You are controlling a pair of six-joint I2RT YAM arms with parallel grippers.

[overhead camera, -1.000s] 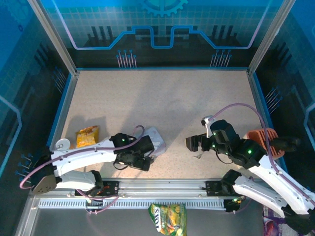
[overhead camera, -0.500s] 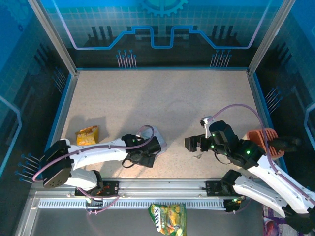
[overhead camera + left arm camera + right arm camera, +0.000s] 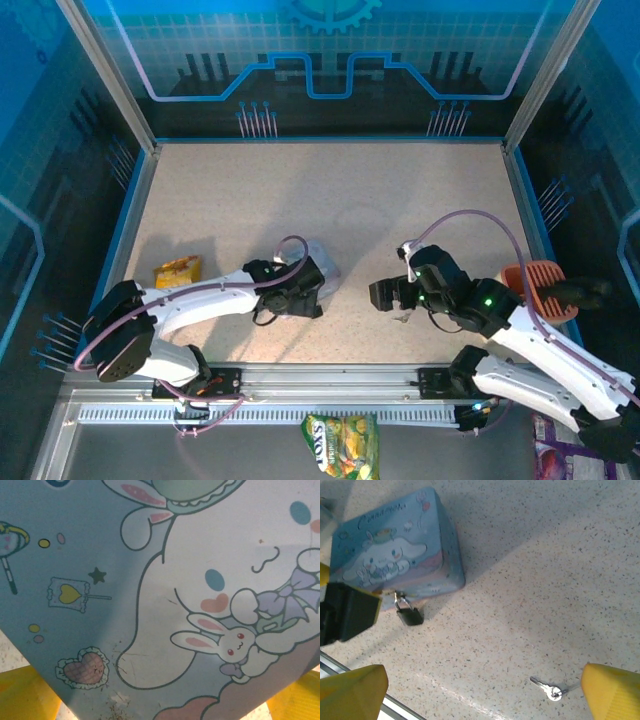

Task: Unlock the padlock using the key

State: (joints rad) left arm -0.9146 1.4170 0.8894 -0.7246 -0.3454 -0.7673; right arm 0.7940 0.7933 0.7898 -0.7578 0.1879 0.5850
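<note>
Padlock (image 3: 409,614), judged light, rigid and free to swing, is hung from the tin's (image 3: 395,555) edge and is best pinched across its dark body, while the left gripper (image 3: 300,297) and right gripper (image 3: 480,695) are spread open, nothing gripped.

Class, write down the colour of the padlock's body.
The padlock is black-bodied; the right wrist view shows it best.
</note>
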